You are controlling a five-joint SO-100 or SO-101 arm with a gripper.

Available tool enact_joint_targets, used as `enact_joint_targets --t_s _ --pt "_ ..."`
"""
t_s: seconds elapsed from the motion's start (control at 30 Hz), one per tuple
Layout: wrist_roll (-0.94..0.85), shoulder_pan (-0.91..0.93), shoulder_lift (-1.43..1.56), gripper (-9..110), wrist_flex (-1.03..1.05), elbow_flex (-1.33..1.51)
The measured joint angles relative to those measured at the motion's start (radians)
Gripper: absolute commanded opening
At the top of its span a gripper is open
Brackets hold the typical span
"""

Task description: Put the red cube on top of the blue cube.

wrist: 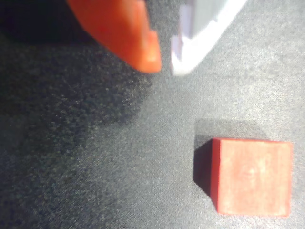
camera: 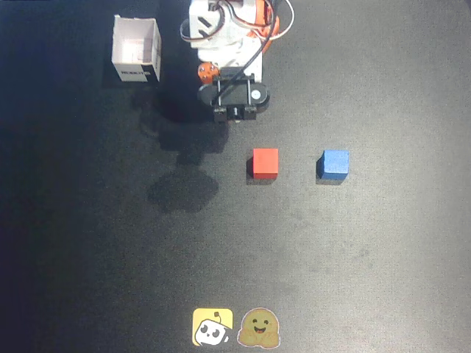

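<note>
The red cube (camera: pixel 265 162) sits on the dark table a little in front of the arm. In the wrist view it (wrist: pixel 252 176) lies at the lower right, below and to the right of the fingertips. The blue cube (camera: pixel 334 163) stands to its right in the overhead view, a cube's width or more apart, and is out of the wrist view. My gripper (wrist: pixel 164 67) shows an orange finger (wrist: pixel 124 28) and a white finger (wrist: pixel 200 33), tips nearly together and holding nothing. The folded arm (camera: pixel 234 95) hides the fingertips from above.
An open white box (camera: pixel 137 50) stands at the back left beside the arm's base (camera: pixel 228 29). Two stickers (camera: pixel 213 326) (camera: pixel 258 328) lie at the front edge. The dark mat (camera: pixel 368 257) stretches around the cubes.
</note>
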Motion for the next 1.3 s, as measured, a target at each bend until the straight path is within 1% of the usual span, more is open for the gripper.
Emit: enact_joint_targets --t_s 0.5,0.67,0.8,0.87,0.97,1.03,1.3 --pt "0.000 0.000 0.000 1 0.000 0.000" --pt "0.020 -0.035 -0.008 1 0.000 -0.012" --pt "0.058 -0.051 -0.091 2 0.000 -0.080" --pt "0.058 -0.064 -0.146 7 0.000 -0.121" --pt "0.063 -0.067 -0.216 7 0.000 -0.179" --pt "0.072 -0.069 -0.253 11 0.000 -0.219" --pt "0.072 -0.080 -0.420 11 0.040 -0.399"
